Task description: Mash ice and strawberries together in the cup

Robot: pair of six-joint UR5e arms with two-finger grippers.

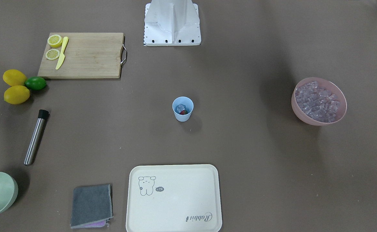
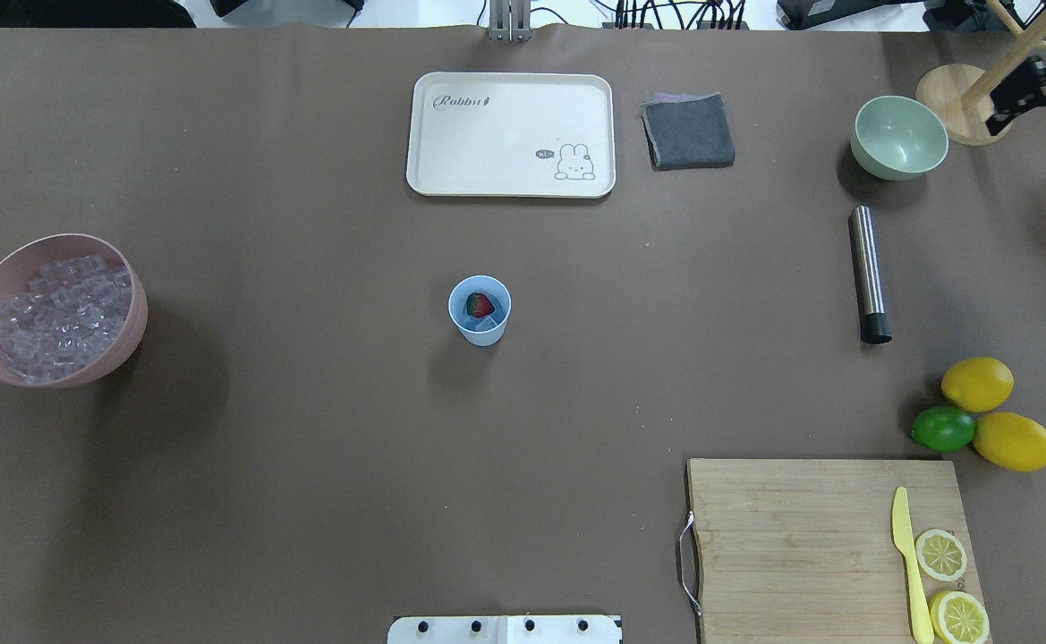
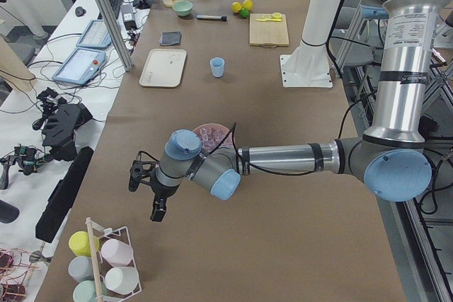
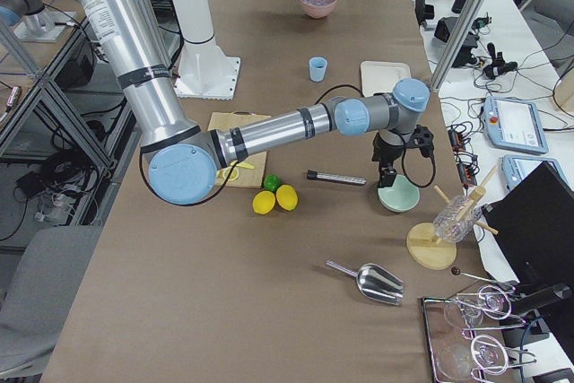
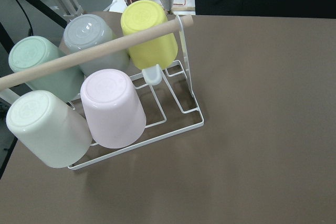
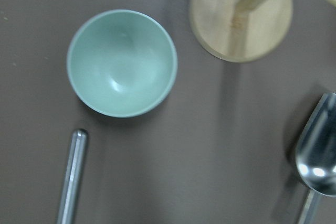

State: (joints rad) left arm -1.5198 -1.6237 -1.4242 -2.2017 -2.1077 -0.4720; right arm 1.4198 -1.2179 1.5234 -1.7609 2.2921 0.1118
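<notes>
One red strawberry (image 2: 482, 305) and at least one clear cube of ice (image 1: 181, 107) lie in the light-blue cup (image 1: 182, 117), which stands upright in the middle of the table, well apart from both my arms. By my reading the filling is done and the mashing has not begun: the steel muddler (image 1: 36, 137) lies flat on the table on my right side, untouched, its black end pointing towards my base.

So the step in hand is fetching that muddler. My right claw (image 4: 387, 175) hangs over the pale green bowl (image 6: 122, 62). The wrist camera looks straight down into that bowl, with the muddler's plain end just beside it and a metal scoop (image 6: 317, 156) off to the other side. The next move, I judge, is a short shift over the rod and down, then a firm pinch across it. I would then swing it upright and carry it to the cup.

My left claw (image 3: 156, 206) hovers near the table's left end, past the pink bowl (image 2: 135, 324) of spare ice. It looks down on a wire rack (image 5: 185, 109) of upturned cups. It could come in to steady the cup, which looks light enough to tip under a push.

Neither claw touches or holds anything I can see. The fingers of both stand wide open.
</notes>
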